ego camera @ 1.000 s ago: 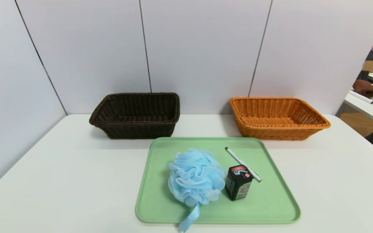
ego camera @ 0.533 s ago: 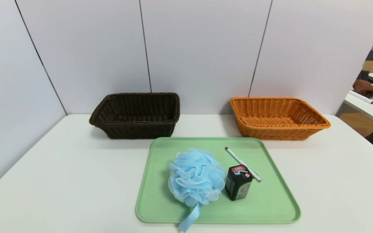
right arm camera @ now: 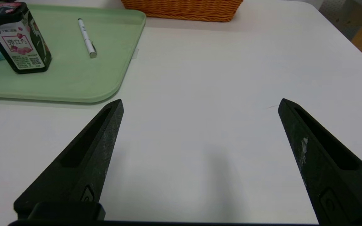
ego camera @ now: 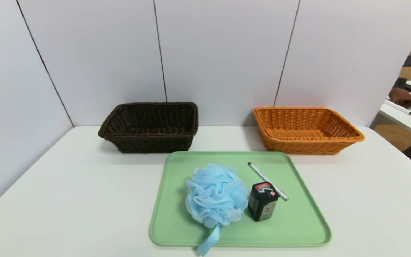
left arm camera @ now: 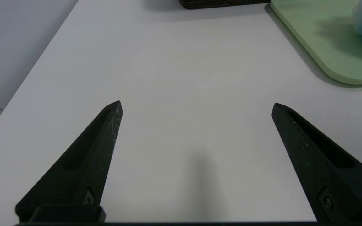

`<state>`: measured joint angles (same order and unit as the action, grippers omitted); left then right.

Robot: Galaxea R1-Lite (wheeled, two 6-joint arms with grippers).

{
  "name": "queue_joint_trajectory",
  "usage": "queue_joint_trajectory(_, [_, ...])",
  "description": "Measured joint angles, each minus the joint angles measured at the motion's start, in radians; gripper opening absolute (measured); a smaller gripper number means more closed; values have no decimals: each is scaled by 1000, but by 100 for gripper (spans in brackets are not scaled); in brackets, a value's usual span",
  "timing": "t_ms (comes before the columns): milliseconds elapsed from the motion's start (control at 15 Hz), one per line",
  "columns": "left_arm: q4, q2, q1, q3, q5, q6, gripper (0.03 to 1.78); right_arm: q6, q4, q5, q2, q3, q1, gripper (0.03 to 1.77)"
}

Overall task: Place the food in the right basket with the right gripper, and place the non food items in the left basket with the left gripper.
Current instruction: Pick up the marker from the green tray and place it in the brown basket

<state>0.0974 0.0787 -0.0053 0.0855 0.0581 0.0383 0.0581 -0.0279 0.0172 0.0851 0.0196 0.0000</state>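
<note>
Sorting has yet to begin: both the left hand [left arm camera: 197,102] and right hand [right arm camera: 202,99] wait over the bench [ego camera: 84,200], fingers wide apart, gripping nothing; the black box [ego camera: 262,201], likely food, stands at 4 o'clock on the tray [ego camera: 177,233], beside the puff [ego camera: 216,196] and pen [ego camera: 259,172], and next calls for the right hand

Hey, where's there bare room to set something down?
White tabletop left of the green rectangular tray, and right of it. Crowded: mid-tray, where the blue mesh pouf, black box and white pen sit close.
</note>
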Motion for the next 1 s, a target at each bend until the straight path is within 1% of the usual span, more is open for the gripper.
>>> queue_joint_trajectory(133, [0, 56, -2, 30, 5, 0, 169, -11, -32, 30, 24, 55, 0, 170])
queue_joint_trajectory(200, [0, 94, -3, 50, 6, 0, 169, -23, -79, 48, 45, 98, 2, 170])
queue_joint_trajectory(333, [0, 186, -4, 99, 8, -3, 169, -42, -156, 67, 103, 164, 18, 170])
queue_joint_trajectory(533, [2, 362, -5, 205, 6, -27, 169, -65, -177, 72, 239, 249, 61, 170])
queue_joint_trajectory(667, [35, 499, -4, 315, 4, -59, 169, -77, -181, 67, 356, 318, 79, 170])
queue_joint_trajectory(800, [94, 630, -4, 424, 4, -74, 169, -77, -191, 64, 473, 401, 82, 170])
queue_joint_trajectory(933, [119, 740, -4, 498, 12, -79, 169, -70, -220, 62, 587, 491, 83, 170])
queue_joint_trajectory(1000, [124, 784, -4, 525, 26, -80, 169, -68, -234, 61, 642, 530, 83, 170])
